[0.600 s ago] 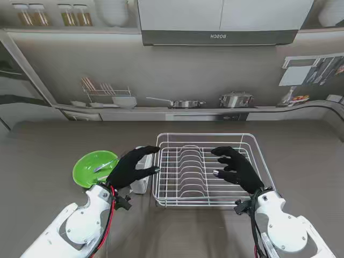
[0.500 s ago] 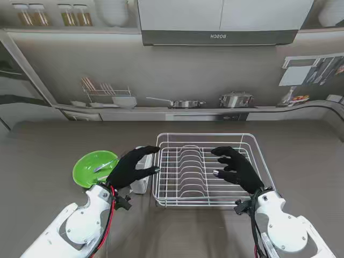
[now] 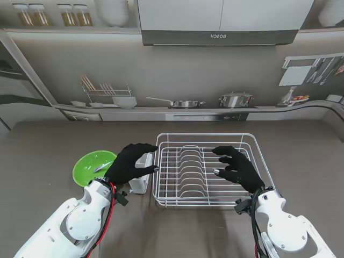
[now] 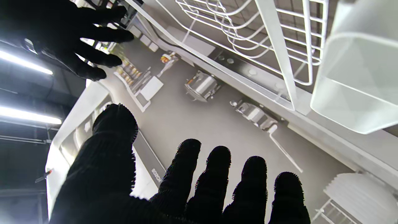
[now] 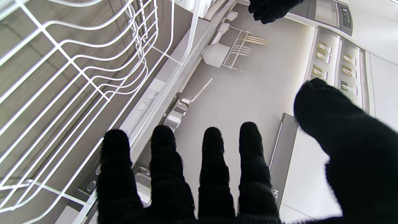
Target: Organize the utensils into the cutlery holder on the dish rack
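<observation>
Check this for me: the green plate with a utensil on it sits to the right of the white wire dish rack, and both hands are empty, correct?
Not quite. The stand view shows the green plate with the utensil on the left of the white wire dish rack, beyond the cutlery holder. The rest holds: the left hand and right hand hold nothing, fingers apart.

Dish rack (image 3: 207, 169): white coated wire, smooth. Cutlery holder (image 3: 141, 172) beside left hand (image 3: 128, 164): translucent frosted plastic. Both hands are covered in black knitted cloth, matt. Bowl (image 3: 92, 167): glossy green plastic.
</observation>
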### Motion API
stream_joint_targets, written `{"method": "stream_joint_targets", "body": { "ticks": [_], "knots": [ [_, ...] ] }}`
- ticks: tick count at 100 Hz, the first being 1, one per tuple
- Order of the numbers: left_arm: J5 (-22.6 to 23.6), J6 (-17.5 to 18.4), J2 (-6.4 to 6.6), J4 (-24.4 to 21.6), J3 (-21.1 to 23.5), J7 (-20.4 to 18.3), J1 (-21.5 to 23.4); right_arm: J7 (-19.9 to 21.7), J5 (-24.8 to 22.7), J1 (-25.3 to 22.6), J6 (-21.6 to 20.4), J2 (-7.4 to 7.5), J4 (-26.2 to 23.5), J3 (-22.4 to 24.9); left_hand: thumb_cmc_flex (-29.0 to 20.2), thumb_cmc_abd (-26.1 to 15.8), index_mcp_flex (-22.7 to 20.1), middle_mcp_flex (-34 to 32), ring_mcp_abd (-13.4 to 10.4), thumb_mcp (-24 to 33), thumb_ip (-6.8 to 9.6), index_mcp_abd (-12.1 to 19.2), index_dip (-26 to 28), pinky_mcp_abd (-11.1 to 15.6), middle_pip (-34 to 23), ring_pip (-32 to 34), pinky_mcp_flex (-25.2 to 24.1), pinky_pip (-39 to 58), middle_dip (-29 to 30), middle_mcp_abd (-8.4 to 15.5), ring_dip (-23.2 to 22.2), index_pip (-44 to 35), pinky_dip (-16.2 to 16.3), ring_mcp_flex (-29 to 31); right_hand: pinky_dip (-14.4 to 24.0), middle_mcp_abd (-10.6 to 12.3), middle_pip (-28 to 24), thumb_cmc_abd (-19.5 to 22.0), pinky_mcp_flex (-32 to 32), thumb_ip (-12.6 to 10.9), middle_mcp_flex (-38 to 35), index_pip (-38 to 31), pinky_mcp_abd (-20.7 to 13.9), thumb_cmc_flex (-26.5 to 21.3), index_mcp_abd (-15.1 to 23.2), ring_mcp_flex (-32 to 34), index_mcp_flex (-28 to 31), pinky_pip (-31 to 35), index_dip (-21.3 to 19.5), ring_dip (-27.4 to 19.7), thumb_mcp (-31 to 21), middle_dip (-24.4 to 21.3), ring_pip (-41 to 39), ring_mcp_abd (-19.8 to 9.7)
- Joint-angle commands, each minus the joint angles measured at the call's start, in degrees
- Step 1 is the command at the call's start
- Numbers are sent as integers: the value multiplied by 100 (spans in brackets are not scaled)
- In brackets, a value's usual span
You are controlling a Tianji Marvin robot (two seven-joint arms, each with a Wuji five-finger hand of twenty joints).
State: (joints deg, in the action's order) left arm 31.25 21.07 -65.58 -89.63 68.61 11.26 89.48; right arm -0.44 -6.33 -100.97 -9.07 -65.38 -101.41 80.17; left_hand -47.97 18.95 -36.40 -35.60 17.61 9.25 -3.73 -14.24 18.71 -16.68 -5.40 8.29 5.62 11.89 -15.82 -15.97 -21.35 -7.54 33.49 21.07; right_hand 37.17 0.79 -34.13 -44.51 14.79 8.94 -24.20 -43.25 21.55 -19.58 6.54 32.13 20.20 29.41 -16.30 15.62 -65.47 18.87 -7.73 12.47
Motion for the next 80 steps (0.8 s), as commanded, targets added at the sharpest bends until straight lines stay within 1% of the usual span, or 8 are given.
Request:
{"method": "stream_joint_targets", "body": {
  "ticks": [1, 13, 23, 25, 27, 60, 63, 80],
  "knots": [
    [-65, -44, 40, 82, 82, -172, -113, 46, 8, 18, 35, -33, -19, -26, -127, -238, -62, -98, 38, -70, 227, 16, 19, 13, -9, 98, 44, -34, -85, -46, -113, -18, 12, 90, 151, 168, 5, 69, -27, -168, 155, 73, -148, 185, 139, 53, -129, -123, 135, 66, 129, -57, -43, -151],
    [98, -90, 98, 174, 162, -336, -217, 34, 44, 84, 35, -41, 59, -61, -131, -220, -129, -126, 43, 21, 221, -1, 36, 19, -21, 136, 60, -21, -141, -67, -164, -46, 28, 92, 153, 166, 7, 76, -28, -167, 159, 73, -148, 187, 142, 53, -136, -124, 135, 67, 126, -58, -45, -148],
    [459, -165, 160, 237, 236, -401, -294, 77, 82, 114, -3, -35, 120, -67, -124, -209, -254, -213, 35, 116, 214, 0, 61, 20, -74, 191, 87, -7, -214, -93, -212, -100, 42, 141, 156, 163, 2, 74, -26, -166, 150, 65, -145, 185, 140, 63, -122, -124, 132, 68, 135, -55, -48, -149],
    [530, -178, 173, 248, 249, -418, -309, 79, 87, 116, -9, -35, 126, -67, 57, -117, -273, -239, 30, 520, 154, 3, 85, 20, -32, 197, 101, -11, -361, -95, -285, -96, 60, 153, 157, 162, 0, 69, -26, -166, 144, 64, -143, 185, 144, 66, -119, -123, 131, 68, 133, -55, -49, -152],
    [597, -195, 187, 256, 263, -439, -323, 79, 95, 118, -15, -36, 130, -67, 93, -99, -298, -271, 30, 634, 140, 2, 94, 27, -39, 202, 109, -10, -400, -95, -303, -104, 65, 159, 157, 158, 1, 69, -29, -167, 144, 66, -146, 184, 144, 62, -120, -125, 132, 67, 131, -55, -47, -143],
    [1212, -301, 410, 326, 505, -1185, -470, 61, 126, 168, -95, -42, 187, -76, -81, 0, -372, -213, -22, 1044, 139, -31, 112, 82, -87, 289, 136, -17, -458, -101, -333, -141, 49, 122, 163, 149, 7, 92, -30, -168, 130, 66, -145, 193, 132, 70, -116, -128, 130, 69, 132, -57, -49, -142],
    [1267, -297, 431, 336, 523, -1256, -485, 64, 126, 172, -92, -42, 192, -75, 34, 82, -373, -197, -30, 1360, 94, -28, 126, 78, -94, 316, 146, -16, -470, -103, -323, -156, 38, 120, 163, 149, 6, 87, -31, -168, 125, 66, -144, 192, 127, 76, -116, -128, 131, 69, 134, -57, -51, -150],
    [1503, -218, 510, 534, 499, -1491, -671, 61, 141, 172, -71, -45, 197, -76, 8, 285, -419, -132, -21, 1901, 29, -11, 146, 156, -147, 659, 284, 203, -565, -149, -658, -183, 257, 205, 166, 143, 8, 92, -32, -168, 120, 68, -146, 194, 132, 73, -109, -129, 131, 70, 128, -58, -49, -143]
  ]
}}
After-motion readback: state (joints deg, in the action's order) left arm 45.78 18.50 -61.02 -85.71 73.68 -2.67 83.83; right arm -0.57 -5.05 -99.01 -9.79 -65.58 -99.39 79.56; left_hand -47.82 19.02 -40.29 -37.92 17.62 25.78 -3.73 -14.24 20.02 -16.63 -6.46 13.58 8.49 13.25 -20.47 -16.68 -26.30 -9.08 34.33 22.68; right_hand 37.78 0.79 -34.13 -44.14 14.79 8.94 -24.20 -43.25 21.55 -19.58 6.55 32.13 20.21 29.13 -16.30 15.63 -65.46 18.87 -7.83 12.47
